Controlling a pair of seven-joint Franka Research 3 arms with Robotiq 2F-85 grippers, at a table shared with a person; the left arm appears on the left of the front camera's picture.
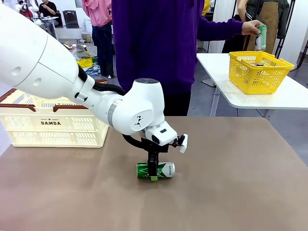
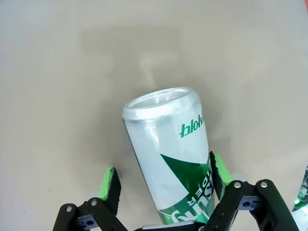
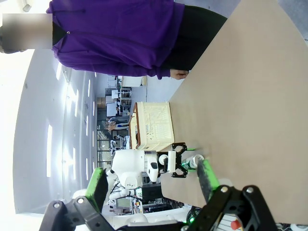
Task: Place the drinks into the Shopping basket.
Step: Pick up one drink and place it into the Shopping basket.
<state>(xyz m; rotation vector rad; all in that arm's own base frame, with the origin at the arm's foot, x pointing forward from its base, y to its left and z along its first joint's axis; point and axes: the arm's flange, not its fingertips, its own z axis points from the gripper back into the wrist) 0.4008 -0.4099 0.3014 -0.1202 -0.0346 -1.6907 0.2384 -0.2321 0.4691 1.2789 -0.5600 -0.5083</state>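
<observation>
- Shopping basket point(image 1: 53, 122) stands at the left edge of the table point(image 1: 231, 183)
- left gripper point(image 1: 154, 172) straddles a green can point(image 1: 166, 169) lying sideways mid-table; jaws spread, one pad point(image 2: 109, 184) clear of it
- a person's hand point(image 1: 250, 27) holds a second green can point(image 1: 262, 36) above a yellow basket point(image 1: 257, 72) (on a side table point(image 1: 288, 98))
- right gripper point(image 3: 151, 183): jaws spread, empty

A silver and green drink can point(image 2: 168, 159) lies on its side on the tan table point(image 2: 57, 72), silver end pointing away. The left gripper point(image 2: 163, 180) straddles its near half with jaws spread: one green pad point(image 2: 219, 173) sits against the can's side, the other point(image 2: 109, 185) stands apart from it.
</observation>
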